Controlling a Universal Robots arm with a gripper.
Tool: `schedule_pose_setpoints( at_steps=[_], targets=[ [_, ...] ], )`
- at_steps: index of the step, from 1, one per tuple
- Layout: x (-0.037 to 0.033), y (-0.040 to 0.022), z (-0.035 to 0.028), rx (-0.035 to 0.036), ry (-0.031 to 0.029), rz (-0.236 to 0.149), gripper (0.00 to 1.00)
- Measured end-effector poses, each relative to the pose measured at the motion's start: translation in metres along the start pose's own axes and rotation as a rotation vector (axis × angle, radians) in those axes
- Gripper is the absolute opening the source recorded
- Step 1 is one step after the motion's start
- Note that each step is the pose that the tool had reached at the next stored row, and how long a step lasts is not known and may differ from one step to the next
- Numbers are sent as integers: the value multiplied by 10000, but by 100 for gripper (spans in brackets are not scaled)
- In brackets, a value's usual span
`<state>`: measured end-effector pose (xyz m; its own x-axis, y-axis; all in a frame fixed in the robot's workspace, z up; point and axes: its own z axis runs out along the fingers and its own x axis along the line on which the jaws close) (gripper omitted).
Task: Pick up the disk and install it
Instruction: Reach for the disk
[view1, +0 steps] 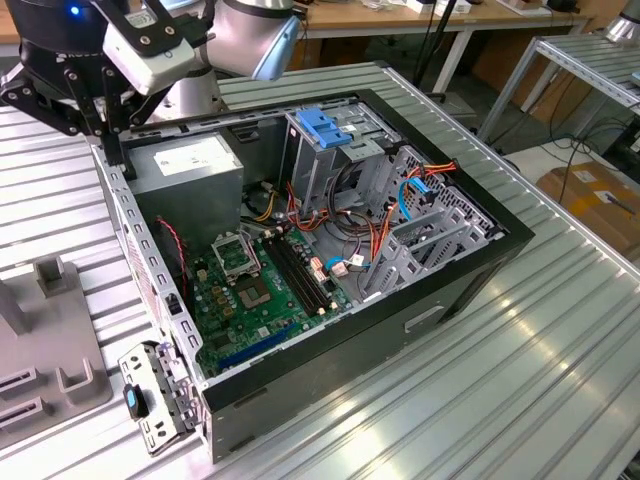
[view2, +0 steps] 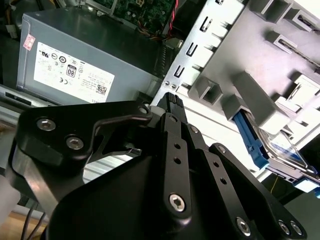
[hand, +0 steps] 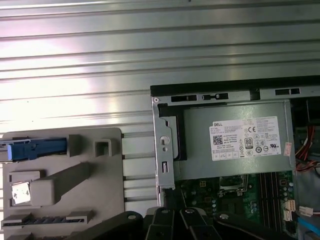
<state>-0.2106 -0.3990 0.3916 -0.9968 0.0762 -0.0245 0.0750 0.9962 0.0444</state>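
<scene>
The gripper (view2: 170, 102), fully shut, hangs over the power supply (view2: 75, 65). The disk (view2: 282, 150), apparently slotted in the grey fixture (view2: 250, 95), wants a square approach.

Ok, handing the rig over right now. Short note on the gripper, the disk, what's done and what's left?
Gripper: above the rear corner of the open black computer case, between the grey power-supply box with a white sticker and the grey plastic fixture. It is not carrying the disk; it is fully shut.
Disk: the flat silver-metal hard drive with blue plastic rails sits in the fixture, which stands beside the case on the ribbed metal table.
Done: nothing that shows; the disk is not picked up.
Left: pick-up and install.
</scene>
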Motion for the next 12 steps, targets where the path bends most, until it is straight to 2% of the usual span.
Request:
schedule_pose_setpoints(
  at_steps=[2,12],
  targets=[
    [20,-1,0,-1,0,0,11],
    [24,-2,-1,0,0,0,11]
  ],
)
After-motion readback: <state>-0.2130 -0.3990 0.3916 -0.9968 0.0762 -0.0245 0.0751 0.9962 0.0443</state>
